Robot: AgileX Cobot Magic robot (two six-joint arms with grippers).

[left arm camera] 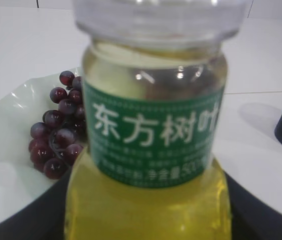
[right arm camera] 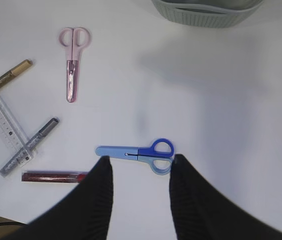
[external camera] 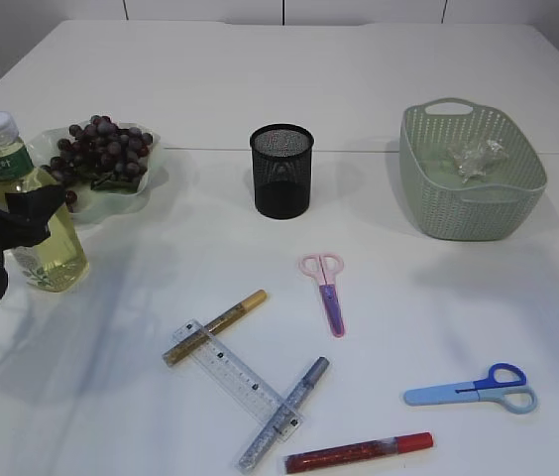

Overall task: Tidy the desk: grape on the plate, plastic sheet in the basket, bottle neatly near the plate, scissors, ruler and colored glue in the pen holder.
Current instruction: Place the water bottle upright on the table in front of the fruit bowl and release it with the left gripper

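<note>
My left gripper (external camera: 37, 203) (left arm camera: 148, 220) is shut on the bottle (external camera: 42, 248) (left arm camera: 151, 150) of yellow liquid, which stands upright beside the plate (external camera: 146, 188) holding the grape bunch (external camera: 101, 149) (left arm camera: 58, 137). The crumpled plastic sheet (external camera: 478, 159) lies in the green basket (external camera: 473, 198). My right gripper (right arm camera: 141, 162) hangs open high above the blue scissors (right arm camera: 136, 152) (external camera: 473, 389); it does not show in the exterior view. Pink scissors (external camera: 327, 288), a clear ruler (external camera: 235, 372) and gold (external camera: 215, 325), silver (external camera: 284, 412) and red (external camera: 359, 452) glue pens lie on the table. The black mesh pen holder (external camera: 281, 171) stands mid-table.
The ruler rests across the gold and silver glue pens. The basket (right arm camera: 206, 12) sits at the back right, beyond the blue scissors. The red glue pen (right arm camera: 51, 176) lies far below my right gripper's left finger.
</note>
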